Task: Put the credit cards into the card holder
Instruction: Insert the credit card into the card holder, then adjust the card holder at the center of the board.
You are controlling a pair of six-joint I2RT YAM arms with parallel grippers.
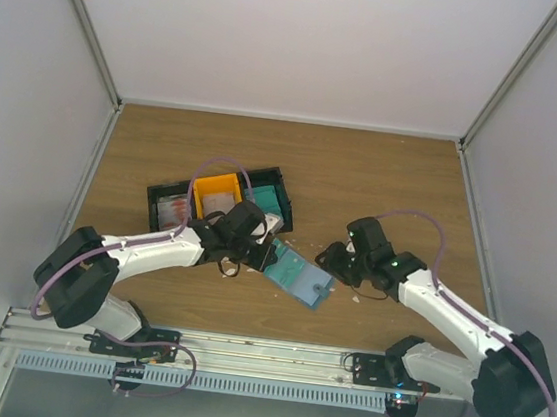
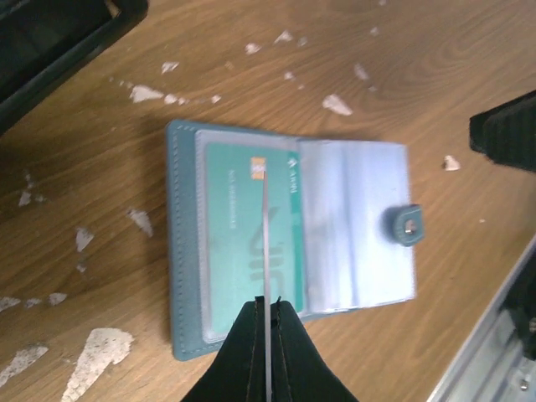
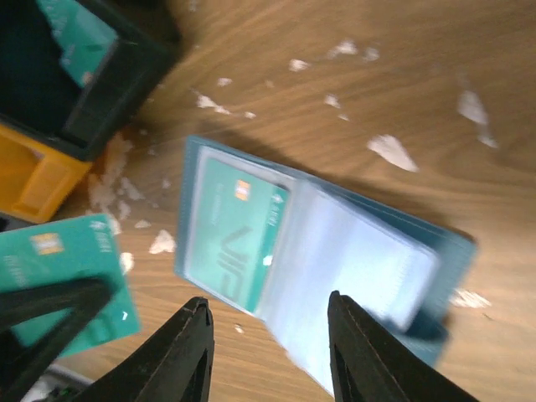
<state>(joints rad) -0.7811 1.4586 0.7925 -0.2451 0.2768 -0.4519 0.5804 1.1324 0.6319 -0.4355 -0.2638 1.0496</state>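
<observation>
One held card (image 2: 264, 226) is pinched edge-on in the left gripper (image 2: 266, 303), poised over the open holder (image 2: 356, 222) lying flat between the arms, ready to slide into a sleeve. Right gripper (image 3: 268, 303) hovers jaws apart, gripping nothing, probably there to steady it. A stowed card (image 2: 234, 247) fills the left sleeve. Beyond, the bin (image 1: 262, 173) keeps spare cards (image 1: 264, 200).

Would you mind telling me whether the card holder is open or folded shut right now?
Open: the card holder lies spread flat, inside facing up, a teal card in one pocket, its snap tab unfastened.
</observation>
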